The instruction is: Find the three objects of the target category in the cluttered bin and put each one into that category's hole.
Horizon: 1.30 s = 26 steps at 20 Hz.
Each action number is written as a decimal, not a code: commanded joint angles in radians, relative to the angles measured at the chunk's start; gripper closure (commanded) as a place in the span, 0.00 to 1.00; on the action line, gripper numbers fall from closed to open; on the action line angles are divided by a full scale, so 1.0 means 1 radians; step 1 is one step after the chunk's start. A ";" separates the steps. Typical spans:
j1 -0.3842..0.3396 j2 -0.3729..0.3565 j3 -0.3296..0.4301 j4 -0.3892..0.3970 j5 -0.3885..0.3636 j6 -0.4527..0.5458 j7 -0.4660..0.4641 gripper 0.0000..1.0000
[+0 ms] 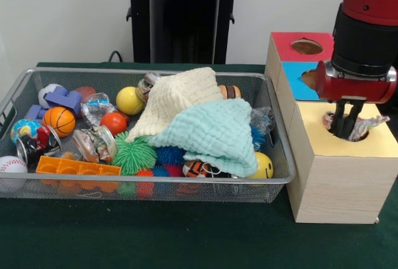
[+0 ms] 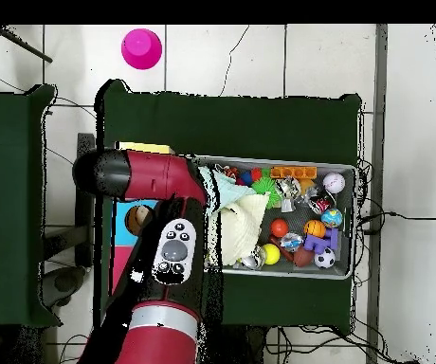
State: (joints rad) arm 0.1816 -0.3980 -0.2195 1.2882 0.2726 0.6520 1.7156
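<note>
Reaching into the yellow hole (image 1: 346, 133), the gripper (image 1: 344, 126) is beside a crinkly clear wrapper (image 1: 367, 125) in the opening.

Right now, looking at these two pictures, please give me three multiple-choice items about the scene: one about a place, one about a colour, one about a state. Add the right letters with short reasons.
1. Where is the gripper?
A. Over the mesh bin
B. At the hole in the yellow top of the wooden box
C. Above the red section

2. What colour is the cloth lying nearest the box?
A. Light mint green
B. Orange
C. Dark purple

3. What is the state of the crinkly clear wrapper?
A. Lying in the bin under the cloths
B. On the green table cover
C. At the yellow hole, beside the gripper's tips

Answers:
1 B: the front view shows the gripper reaching down at the yellow section of the wooden box.
2 A: the mint cloth lies at the box end of the mesh bin, partly over the cream cloth.
3 C: the wrapper sticks out of that hole.
</note>
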 commanded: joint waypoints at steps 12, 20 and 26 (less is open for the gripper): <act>-0.022 0.075 0.117 0.200 -0.035 -0.094 0.128 1.00; -0.022 0.113 0.124 0.175 -0.041 -0.158 0.122 1.00; -0.023 0.168 0.133 0.160 -0.071 -0.321 0.116 1.00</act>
State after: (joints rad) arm 0.1817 -0.3507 -0.1926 1.3407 0.2730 0.4408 1.7156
